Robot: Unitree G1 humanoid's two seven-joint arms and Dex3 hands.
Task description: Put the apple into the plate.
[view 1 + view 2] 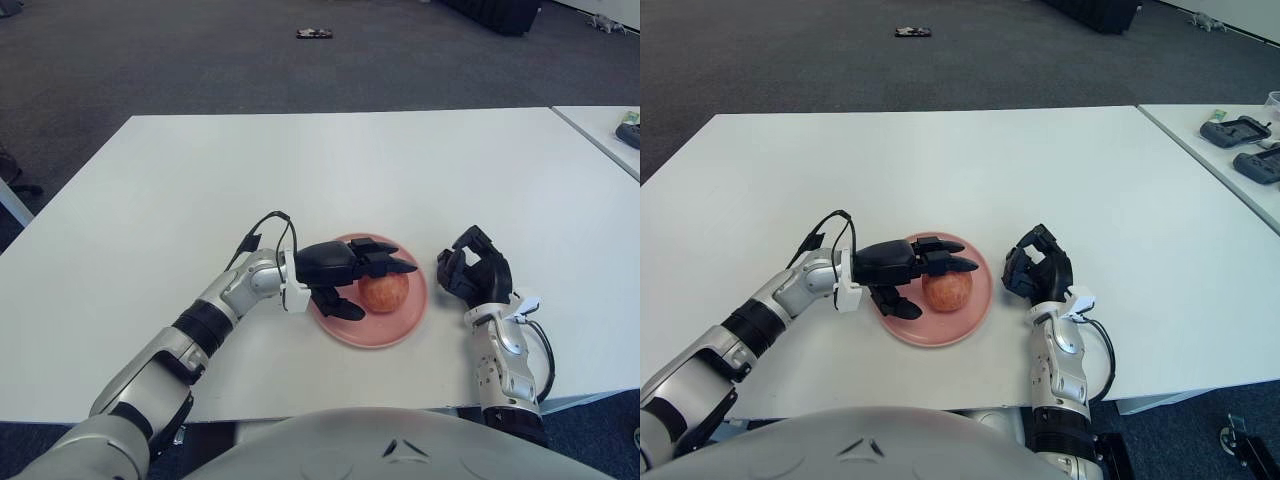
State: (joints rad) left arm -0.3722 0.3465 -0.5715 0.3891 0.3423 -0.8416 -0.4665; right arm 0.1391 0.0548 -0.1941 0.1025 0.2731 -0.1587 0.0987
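- The apple sits in the pink plate, just right of the plate's centre, on the white worktop.
- The left robot hand reaches in from 9 o'clock over the plate's left half, its fingers spread and extended, holding nothing; two upper fingers point across the apple's far side, and the thumb lies low on the near left of the plate.
- Whether the fingertips touch the apple's top edge cannot be told; in the right eye view they overlap its upper rim.
- The hand covers the plate's left rim, and the apple's far edge is partly hidden behind it.
- The right robot hand shows just beside the plate at 3 o'clock, apart from it, with its fingers curled in and nothing in them.
- A black cable loops above the left wrist.
- At the worktop's 12 o'clock, a small dark object lies on the carpet floor, too small to identify.
- Dark devices on a neighbouring table at 2 o'clock are cut off by the edge.
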